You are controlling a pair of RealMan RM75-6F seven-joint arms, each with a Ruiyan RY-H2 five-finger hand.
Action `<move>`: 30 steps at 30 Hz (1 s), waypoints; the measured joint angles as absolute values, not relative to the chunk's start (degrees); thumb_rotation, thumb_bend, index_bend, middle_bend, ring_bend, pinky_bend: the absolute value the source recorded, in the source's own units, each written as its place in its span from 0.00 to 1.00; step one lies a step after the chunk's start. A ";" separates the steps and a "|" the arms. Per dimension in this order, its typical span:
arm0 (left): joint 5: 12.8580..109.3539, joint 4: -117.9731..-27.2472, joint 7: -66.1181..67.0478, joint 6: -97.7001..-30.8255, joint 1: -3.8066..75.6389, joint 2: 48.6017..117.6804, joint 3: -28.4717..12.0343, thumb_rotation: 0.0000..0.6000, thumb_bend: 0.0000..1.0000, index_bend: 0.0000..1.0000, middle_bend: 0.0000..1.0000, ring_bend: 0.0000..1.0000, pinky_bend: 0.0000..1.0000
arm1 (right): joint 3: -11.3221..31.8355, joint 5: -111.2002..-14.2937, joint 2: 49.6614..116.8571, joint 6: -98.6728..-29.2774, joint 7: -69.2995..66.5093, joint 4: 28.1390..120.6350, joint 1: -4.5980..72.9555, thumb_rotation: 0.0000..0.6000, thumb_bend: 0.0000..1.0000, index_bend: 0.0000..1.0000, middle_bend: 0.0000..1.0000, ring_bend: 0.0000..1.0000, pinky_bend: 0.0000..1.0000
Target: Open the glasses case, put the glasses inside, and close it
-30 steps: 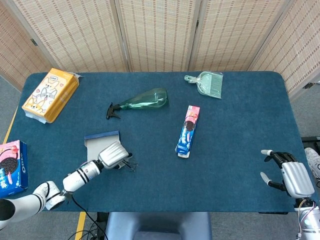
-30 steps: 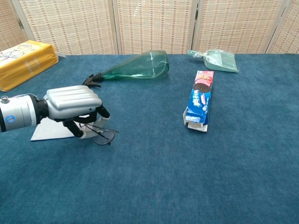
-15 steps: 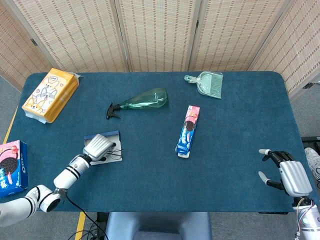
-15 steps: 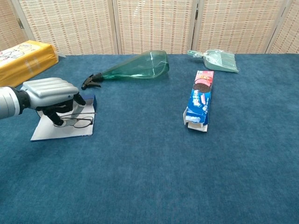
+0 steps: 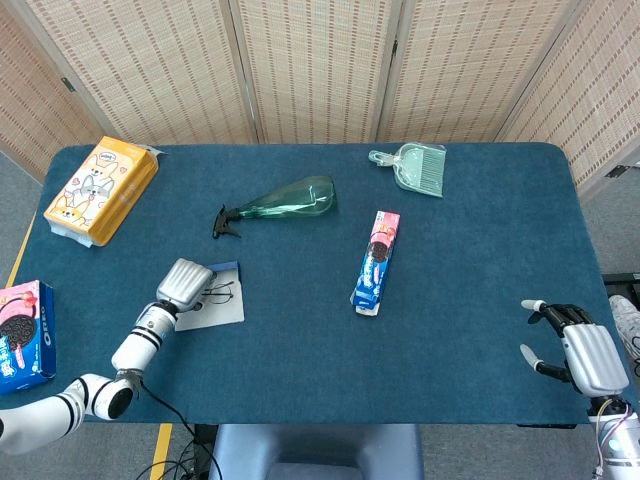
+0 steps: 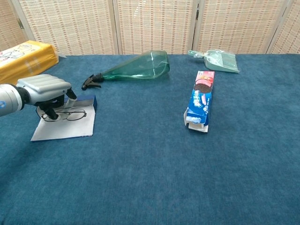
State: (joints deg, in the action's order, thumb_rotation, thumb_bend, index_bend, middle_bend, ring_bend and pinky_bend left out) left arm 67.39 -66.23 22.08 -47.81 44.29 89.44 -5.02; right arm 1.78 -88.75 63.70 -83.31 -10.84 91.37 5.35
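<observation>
Chest view: the left hand is just above the glasses on the open case, left of the spray bottle. The right hand, far right, hangs empty, fingers apart.

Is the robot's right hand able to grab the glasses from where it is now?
Probably not. The right hand sits at the near right corner of the table, open and holding nothing, while the glasses lie far across on the open case, under the left hand.
</observation>
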 measured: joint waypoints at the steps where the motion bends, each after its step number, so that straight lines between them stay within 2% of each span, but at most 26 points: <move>1: 67.20 -66.69 22.45 -48.13 44.16 89.37 -5.14 1.00 0.47 0.37 0.98 0.96 1.00 | 1.79 -88.76 63.72 -83.28 -10.86 91.36 5.39 1.00 0.29 0.25 0.42 0.32 0.24; 9: 66.49 -70.67 24.77 -51.10 42.78 87.83 -5.38 1.00 0.47 0.18 0.98 0.96 1.00 | 1.86 -88.75 63.95 -83.12 -11.31 90.89 5.53 1.00 0.29 0.25 0.43 0.33 0.24; 16: 65.08 -69.79 27.21 -52.72 42.28 88.99 -5.88 1.00 0.44 0.14 0.98 0.96 1.00 | 1.81 -88.89 64.04 -83.35 -11.64 90.63 5.44 1.00 0.29 0.25 0.43 0.33 0.24; 22: 64.62 -68.86 28.07 -53.63 42.18 90.20 -6.29 1.00 0.33 0.08 0.98 0.96 1.00 | 1.77 -88.89 64.00 -83.56 -11.69 90.62 5.28 1.00 0.29 0.25 0.43 0.33 0.24; 30: 63.02 -70.25 29.78 -53.77 41.76 89.99 -6.53 1.00 0.33 0.04 0.98 0.96 1.00 | 1.81 -89.05 63.99 -83.55 -11.74 90.63 5.40 1.00 0.29 0.25 0.43 0.33 0.24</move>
